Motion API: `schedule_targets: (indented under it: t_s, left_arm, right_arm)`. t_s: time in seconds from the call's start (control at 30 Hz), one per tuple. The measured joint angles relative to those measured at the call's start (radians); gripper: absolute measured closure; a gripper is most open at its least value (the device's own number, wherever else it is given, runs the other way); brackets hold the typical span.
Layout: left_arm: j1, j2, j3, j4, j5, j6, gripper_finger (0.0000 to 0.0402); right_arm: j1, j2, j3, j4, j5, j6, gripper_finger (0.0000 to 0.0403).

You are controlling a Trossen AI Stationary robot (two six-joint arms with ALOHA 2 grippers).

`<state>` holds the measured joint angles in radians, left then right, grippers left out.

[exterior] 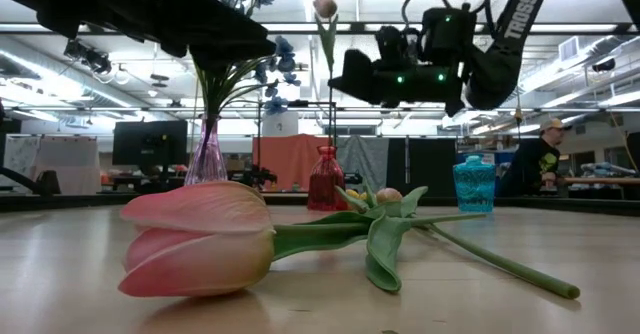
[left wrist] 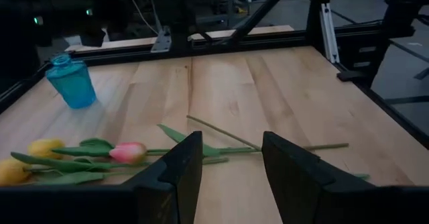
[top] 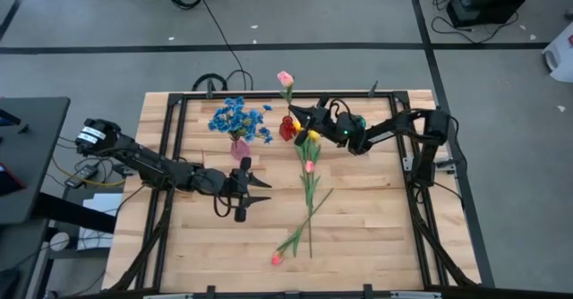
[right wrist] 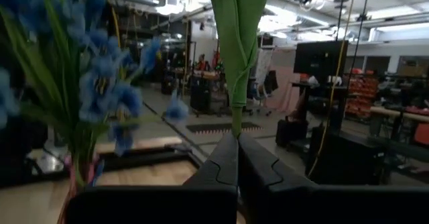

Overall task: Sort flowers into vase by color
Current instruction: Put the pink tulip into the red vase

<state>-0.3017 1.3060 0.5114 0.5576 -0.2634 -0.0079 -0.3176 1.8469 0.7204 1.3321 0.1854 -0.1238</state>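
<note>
Right gripper (top: 295, 114) is clamped tight on a pink tulip's stem (right wrist: 236, 117), holding it upright above the red vase (top: 286, 128) near the table's far edge. Left gripper (top: 260, 189) hangs mid-table, fingers spread and empty, loose tulips ahead of it. Blue blossoms (top: 238, 118) fill the pink vase (top: 240, 148). Loose tulips (top: 307, 196) lie across the centre, reaching toward the near edge.

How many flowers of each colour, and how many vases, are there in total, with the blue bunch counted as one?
Pink tulips: 3
Yellow tulips: 2
Blue bunch: 1
Vases, pink, red, blue: 3
Total: 9
</note>
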Motion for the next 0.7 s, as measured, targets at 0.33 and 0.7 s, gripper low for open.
schedule_targets:
  t_s: [0.33, 0.7]
  left_arm:
    - [0.0, 0.0, 0.0, -0.002, 0.0, 0.001, 0.0238]
    - [0.0, 0.0, 0.0, -0.005, 0.0, 0.005, 0.0238]
  right_arm:
    - [-0.001, 0.084, 0.0, -0.011, 0.004, 0.001, 0.0355]
    - [-0.001, -0.079, 0.0, -0.345, -0.015, -0.009, 0.0258]
